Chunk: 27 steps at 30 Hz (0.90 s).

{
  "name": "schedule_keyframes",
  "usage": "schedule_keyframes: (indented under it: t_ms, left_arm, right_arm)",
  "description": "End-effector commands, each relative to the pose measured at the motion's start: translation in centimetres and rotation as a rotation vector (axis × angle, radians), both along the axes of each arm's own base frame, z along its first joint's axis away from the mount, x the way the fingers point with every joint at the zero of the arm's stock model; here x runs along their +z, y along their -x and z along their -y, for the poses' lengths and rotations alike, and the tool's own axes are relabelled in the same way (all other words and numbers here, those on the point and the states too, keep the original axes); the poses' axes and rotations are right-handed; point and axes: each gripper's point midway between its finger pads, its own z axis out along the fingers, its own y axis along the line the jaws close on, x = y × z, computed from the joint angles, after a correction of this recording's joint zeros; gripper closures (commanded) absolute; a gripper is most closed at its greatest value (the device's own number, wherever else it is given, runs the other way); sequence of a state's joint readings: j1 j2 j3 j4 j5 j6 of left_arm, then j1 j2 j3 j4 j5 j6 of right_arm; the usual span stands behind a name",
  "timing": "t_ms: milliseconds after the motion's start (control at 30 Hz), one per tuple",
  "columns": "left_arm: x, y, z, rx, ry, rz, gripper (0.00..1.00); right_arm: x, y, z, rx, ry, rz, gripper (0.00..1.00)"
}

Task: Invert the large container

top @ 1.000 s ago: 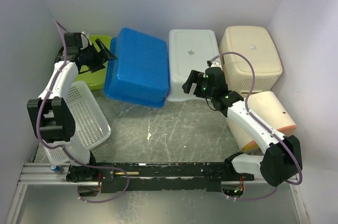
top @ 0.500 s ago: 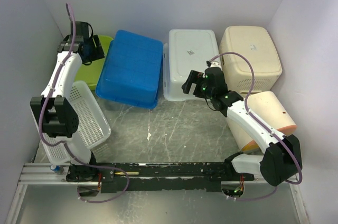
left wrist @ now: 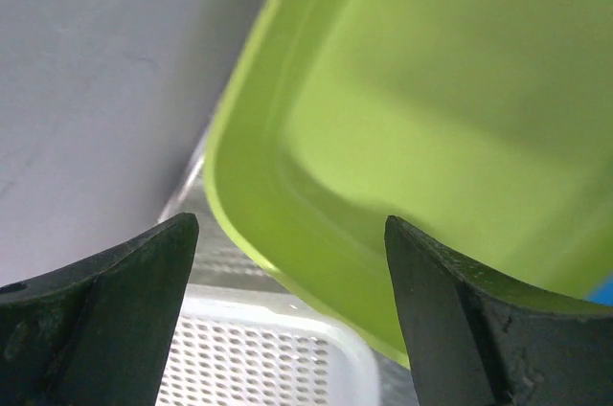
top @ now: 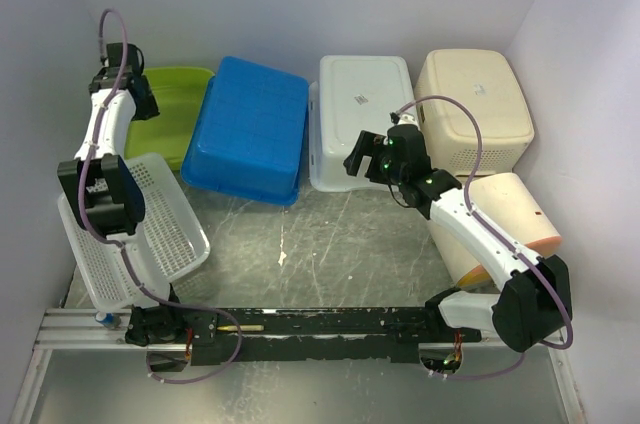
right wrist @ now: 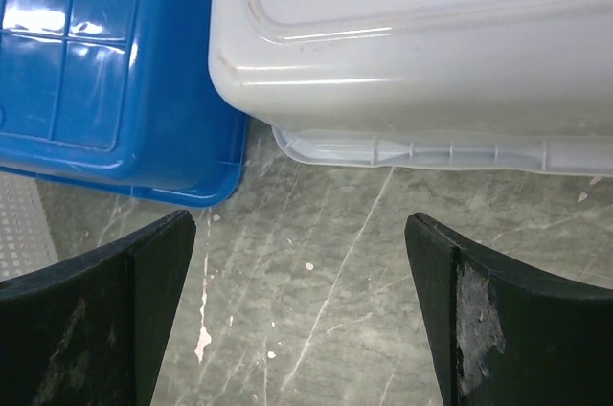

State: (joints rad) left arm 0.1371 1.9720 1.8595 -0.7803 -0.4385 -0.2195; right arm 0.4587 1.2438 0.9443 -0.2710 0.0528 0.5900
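Note:
The large blue container (top: 250,129) lies bottom up at the back of the table, its rim on the surface; its corner shows in the right wrist view (right wrist: 96,61). My left gripper (top: 133,102) is open and empty at the far left, over the rim of the green tub (left wrist: 431,119), apart from the blue container; its jaws (left wrist: 290,224) stand wide. My right gripper (top: 360,156) is open and empty, hovering over bare table (right wrist: 299,219) just in front of the gap between the blue container and the white container (right wrist: 412,33).
The white container (top: 362,119) and a cream container (top: 475,104) lie bottom up at the back. A peach container (top: 510,219) lies on its side at the right. The green tub (top: 175,114) and a white perforated basket (top: 140,234) are at the left.
The blue container dropped from a tilt to lying flat, bottom up. My left gripper let go of its edge and drew back to the far left corner. The right arm barely moved.

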Motion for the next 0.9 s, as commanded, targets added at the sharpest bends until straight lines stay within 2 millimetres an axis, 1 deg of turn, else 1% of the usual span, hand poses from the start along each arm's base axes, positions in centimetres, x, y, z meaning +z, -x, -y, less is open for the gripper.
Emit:
schedule_keyframes:
  t_ms: [0, 100, 200, 333, 400, 467, 533, 600, 700, 767, 867]
  left_arm:
    - [-1.0, -0.9, -4.0, -0.054, -0.071, -0.043, 0.10]
    - [-3.0, -0.6, -5.4, -0.071, 0.017, -0.071, 0.11]
    - [-5.0, -0.3, -5.7, -0.112, 0.110, -0.074, 0.13]
    - [-6.5, 0.2, -6.6, -0.115, 0.136, -0.062, 0.14]
    - [-7.1, 0.6, -7.3, -0.102, 0.153, -0.060, 0.15]
    - [-7.9, 0.9, -8.0, -0.102, 0.178, -0.058, 0.16]
    - [-8.7, 1.0, -8.4, -0.104, 0.206, -0.061, 0.18]
    - [-9.5, 1.0, -8.4, -0.109, 0.240, -0.064, 0.22]
    - [-10.2, 0.7, -7.8, -0.126, 0.282, -0.054, 0.30]
    - [-10.4, 0.6, -7.5, -0.133, 0.296, -0.050, 0.43]
    - [-10.2, 0.7, -7.9, -0.111, 0.287, -0.057, 0.64]
  right_arm:
    - [1.9, -0.9, -0.5, 0.003, 0.004, 0.026, 0.08]
    - [2.5, -1.5, -0.9, 0.007, 0.008, 0.025, 0.08]
    - [2.8, -2.1, -1.7, 0.018, 0.012, 0.015, 0.08]
    - [3.0, -3.1, -2.7, 0.030, 0.012, 0.006, 0.08]
    - [3.2, -3.0, -4.2, 0.063, 0.018, 0.002, 0.08]
    - [3.0, -3.2, -4.9, 0.076, 0.029, -0.006, 0.08]
    - [2.9, -3.4, -5.4, 0.085, 0.038, -0.012, 0.08]
    - [2.9, -3.5, -5.9, 0.093, 0.042, -0.012, 0.08]
    - [2.8, -3.7, -6.3, 0.097, 0.049, -0.018, 0.08]
    - [2.6, -3.9, -6.5, 0.097, 0.047, -0.021, 0.08]
    - [2.6, -3.9, -6.7, 0.097, 0.044, -0.022, 0.08]
